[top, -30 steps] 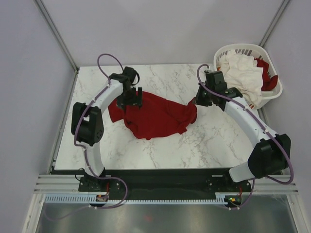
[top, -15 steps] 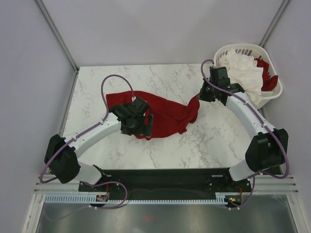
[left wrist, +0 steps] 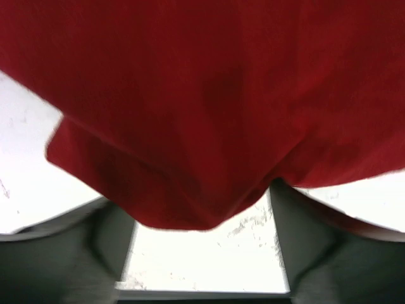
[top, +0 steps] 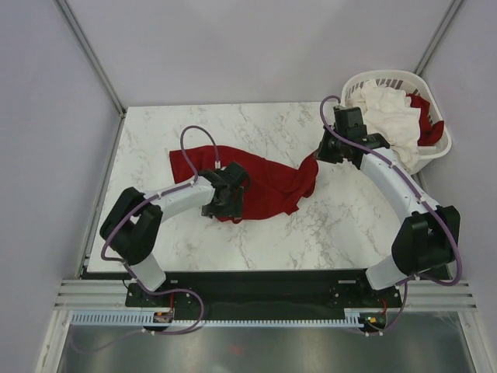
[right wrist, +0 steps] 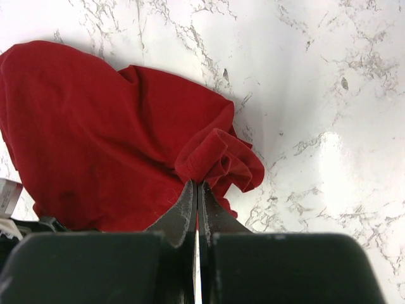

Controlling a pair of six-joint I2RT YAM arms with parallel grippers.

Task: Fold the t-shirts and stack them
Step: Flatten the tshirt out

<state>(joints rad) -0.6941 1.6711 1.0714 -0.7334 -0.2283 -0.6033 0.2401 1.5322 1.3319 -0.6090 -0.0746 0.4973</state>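
A dark red t-shirt (top: pixel 260 183) lies spread and rumpled across the middle of the marble table. My left gripper (top: pixel 225 203) hovers over the shirt's near edge. In the left wrist view it (left wrist: pixel 199 215) is open, with the shirt's hem (left wrist: pixel 190 126) lying between the fingertips and bare table behind. My right gripper (top: pixel 321 153) is shut on the shirt's bunched right corner (right wrist: pixel 218 155), with the fingers (right wrist: pixel 186 206) pressed together. A white t-shirt (top: pixel 388 113) and another dark red one (top: pixel 429 124) lie piled in the basket.
The white slotted basket (top: pixel 392 75) stands at the table's far right corner, just behind my right arm. Bare marble (top: pixel 342 225) shows to the right of and in front of the shirt. Grey walls close in the table on three sides.
My left arm swung from the shirt's far left part to its near edge, and the shirt's left side now lies uncovered. My right gripper pulled the right corner slightly back and right.
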